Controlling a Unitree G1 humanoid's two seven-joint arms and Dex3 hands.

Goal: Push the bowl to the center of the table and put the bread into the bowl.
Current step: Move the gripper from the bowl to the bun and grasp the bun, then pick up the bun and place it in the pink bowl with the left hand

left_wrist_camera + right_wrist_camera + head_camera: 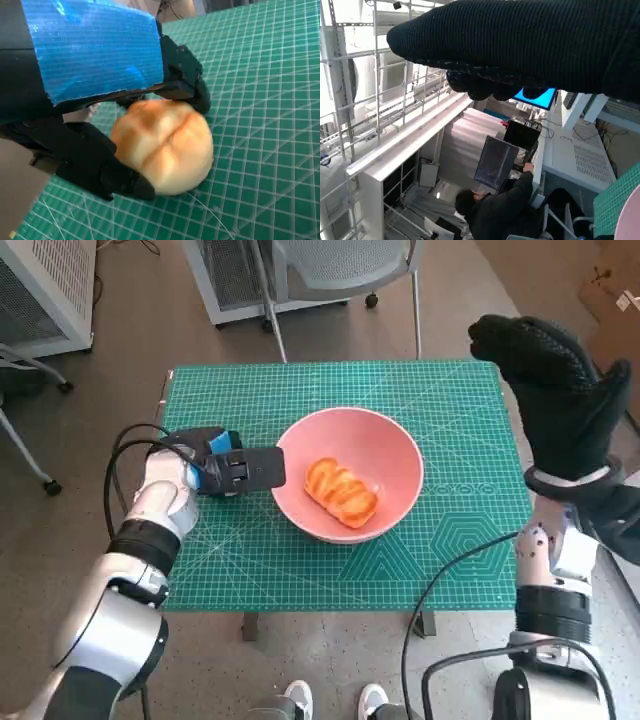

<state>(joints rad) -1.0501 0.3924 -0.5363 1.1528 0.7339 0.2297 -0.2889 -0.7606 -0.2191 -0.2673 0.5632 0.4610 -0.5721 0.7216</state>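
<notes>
In the head view the pink bowl [400,445] stands about in the middle of the green table [450,570], and a glazed bread [341,493] lies inside it. The left hand [235,470] is low on the table just beside the bowl's rim; from above its back hides what is under it. The right hand [560,390] is raised well above the far right corner with the fingers stretched and nothing in it.

In the left wrist view the left hand [95,50] has its black fingers [100,170] closed around a round bread [162,145], one on each side. This bread rests on the table [270,100], not yet lifted.

In the right wrist view the right hand [530,45] is only a dark band, and it holds nothing. Behind it a person [495,210] sits at a screen.

I judge that the pushing is done and that the step in hand is to bring the round bread into the bowl. To do it well, the hand should keep a soft grip so that the bread is not crushed. It should lift the bread clearly higher than the rim before moving sideways, otherwise the fingers may knock the bowl away from the center. It should open only when the bread is over the free part of the bowl.
</notes>
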